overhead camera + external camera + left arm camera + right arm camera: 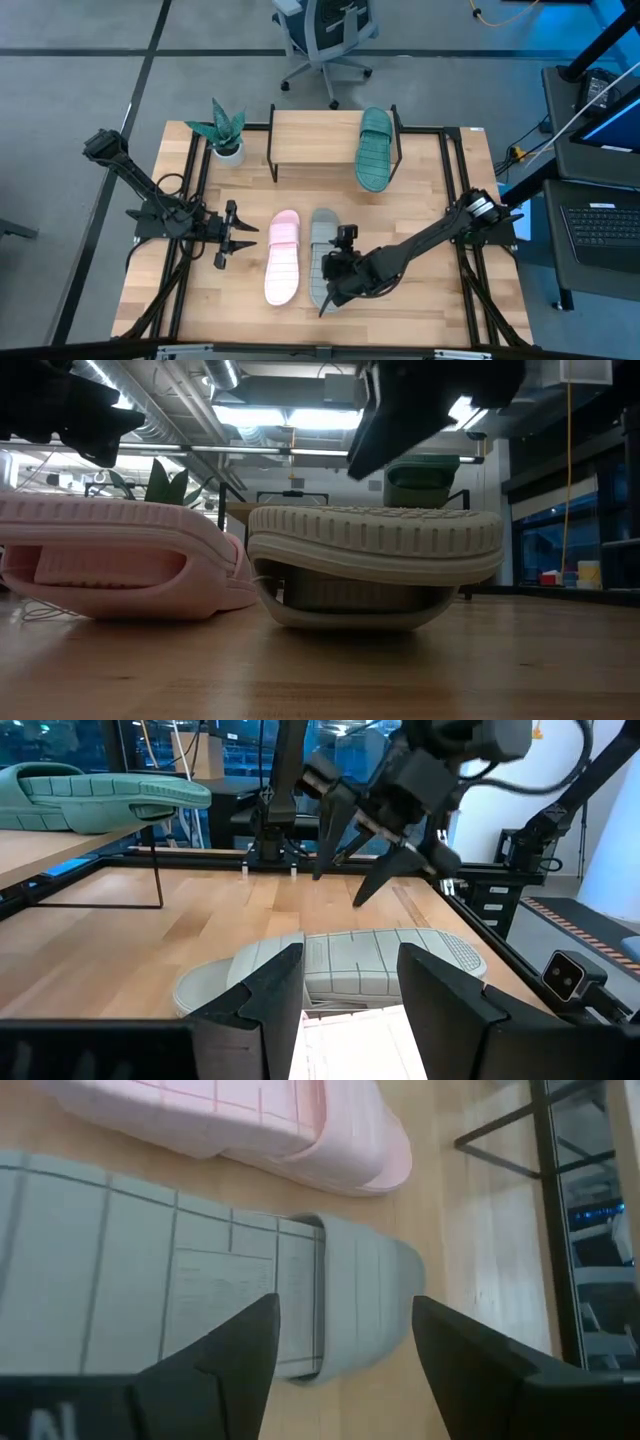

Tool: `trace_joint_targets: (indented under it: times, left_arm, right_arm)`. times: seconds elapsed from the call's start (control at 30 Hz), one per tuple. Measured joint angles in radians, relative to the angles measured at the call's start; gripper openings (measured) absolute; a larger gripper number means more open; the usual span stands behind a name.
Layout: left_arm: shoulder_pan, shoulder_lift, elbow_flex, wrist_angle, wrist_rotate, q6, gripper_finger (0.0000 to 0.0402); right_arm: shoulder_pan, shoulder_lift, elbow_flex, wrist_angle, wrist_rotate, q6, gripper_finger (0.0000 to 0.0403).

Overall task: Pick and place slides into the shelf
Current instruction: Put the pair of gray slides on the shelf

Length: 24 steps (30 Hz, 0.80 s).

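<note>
The teal slide [375,148] lies on the right part of the light-wood shelf [315,140] at the table's far side. The pale pink slide [283,257] and the light grey slide [322,245] lie side by side on the tabletop with their straps up [375,540]. My right gripper [328,288] is open and hovers over the grey slide's near end [250,1300], clear of the slide in the low view [385,430]. My left gripper [250,237] is open and empty, left of the pink slide [350,1040], pointing toward it.
A potted plant [228,135] stands at the shelf's left end. Black frame rails [452,180] run along the table's left and right sides. An office chair [325,35] stands beyond the far edge. Bare tabletop [400,320] lies near the front edge.
</note>
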Motion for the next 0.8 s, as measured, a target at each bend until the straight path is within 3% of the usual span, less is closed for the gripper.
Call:
trace_joint_targets:
  times: [0.8]
  left_arm:
    - [0.000,0.000,0.000,-0.002,0.000,-0.002,0.0157]
  right_arm:
    - [-0.068,0.081,0.000,0.039,-0.011,0.012,0.0229]
